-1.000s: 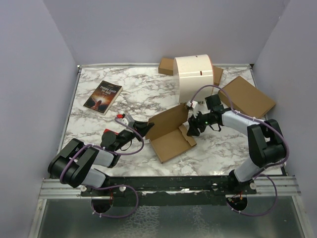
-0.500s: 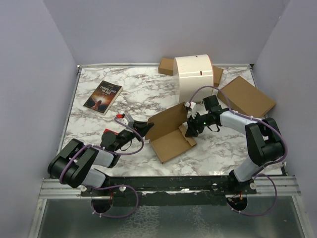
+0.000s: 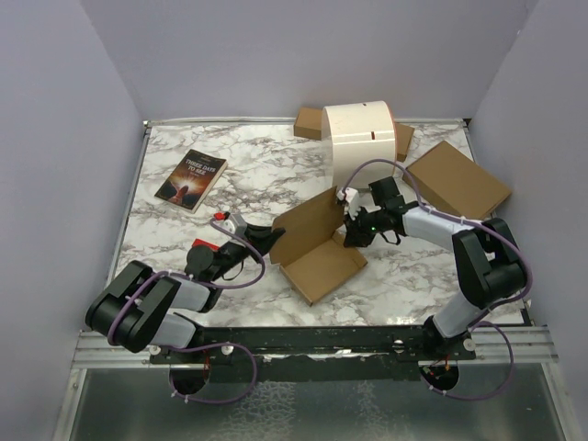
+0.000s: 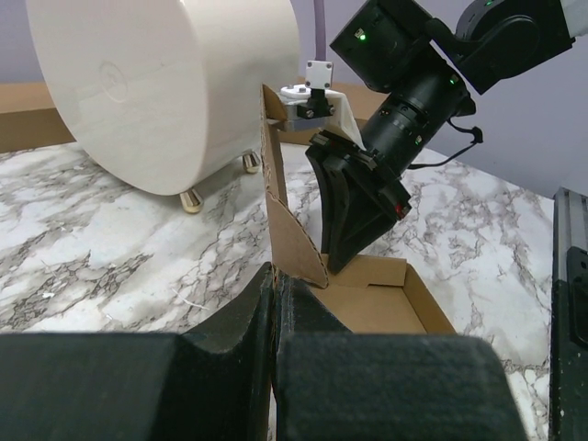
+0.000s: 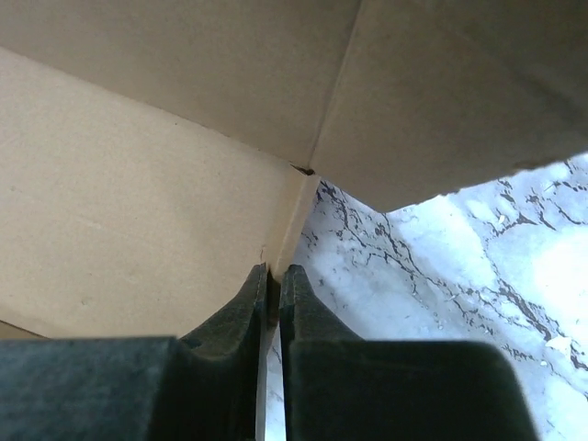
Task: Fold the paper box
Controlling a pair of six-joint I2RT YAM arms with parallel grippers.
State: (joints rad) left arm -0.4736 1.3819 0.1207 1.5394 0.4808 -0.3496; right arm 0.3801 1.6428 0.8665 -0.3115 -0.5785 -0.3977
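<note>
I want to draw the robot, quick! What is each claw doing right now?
Left gripper: closed, pinching an upright flap of the paper box.
Right gripper: closed, pinching a thin wall of the paper box.

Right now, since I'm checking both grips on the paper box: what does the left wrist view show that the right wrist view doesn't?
Only the left wrist view shows the cream cylinder on small gold feet, the left gripper shut on the paper box at its raised wall, and the right gripper seen from outside, reaching down to the box. Only the right wrist view shows its fingers up close, pinching a thin cardboard edge below an inner corner crease. Both show the box's cardboard and the marble table.
</note>
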